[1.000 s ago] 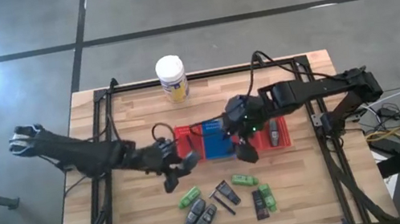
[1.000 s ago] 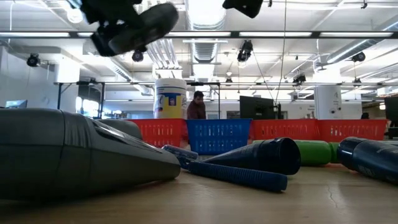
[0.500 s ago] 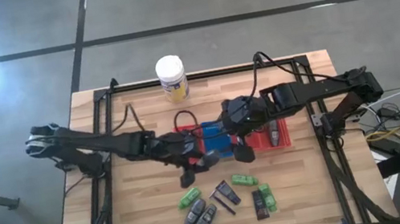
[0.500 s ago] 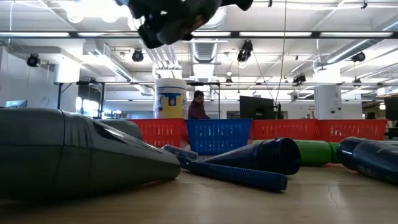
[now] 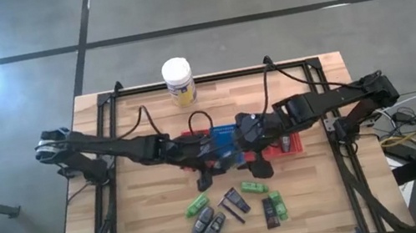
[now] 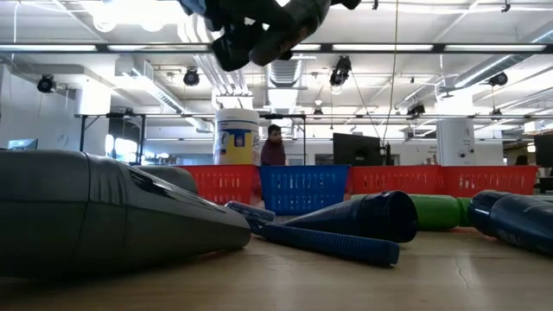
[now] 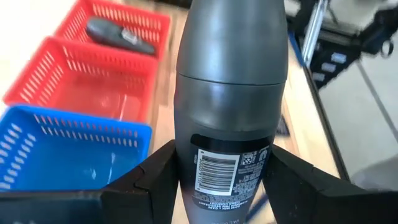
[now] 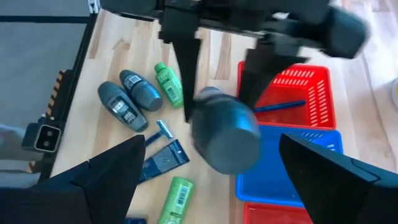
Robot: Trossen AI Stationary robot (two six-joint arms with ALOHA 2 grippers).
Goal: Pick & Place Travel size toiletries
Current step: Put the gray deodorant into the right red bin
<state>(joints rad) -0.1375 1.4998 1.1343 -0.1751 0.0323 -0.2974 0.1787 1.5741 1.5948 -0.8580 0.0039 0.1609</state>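
Observation:
My left gripper (image 5: 218, 164) is shut on a grey oval bottle (image 7: 230, 87) and hovers above the table in front of the blue basket (image 5: 225, 143). It shows at the top of the low view (image 6: 259, 30). My right gripper (image 5: 256, 168) is open and holds nothing, just right of the left one. The other toiletries lie on their sides near the table's near edge: grey bottles (image 5: 208, 225), green bottles (image 5: 197, 204), black tubes (image 5: 237, 203) and a thin stick (image 5: 229, 212). A grey item (image 7: 118, 37) lies in the rightmost red basket. My left gripper pinches the grey bottle between its two fingers (image 7: 155, 171), one on each side of the labelled half (image 7: 230, 165). The bottle lies along the fingers, and its rounded other end (image 8: 224, 134) sticks out past the fingertips. It is lifted clear of the table.
Four mesh baskets stand in a row mid-table: red (image 5: 193, 140), blue, red (image 5: 290, 138), red. A thin dark stick (image 8: 289, 106) lies in the left red one. A white jar with a yellow label (image 5: 178, 81) stands at the far edge. Cables run along the black frame.
My left gripper has carried the grey bottle toward the table's right, from left of the baskets to in front of the blue basket, staying shut on it. My right gripper has moved a little toward the near edge.

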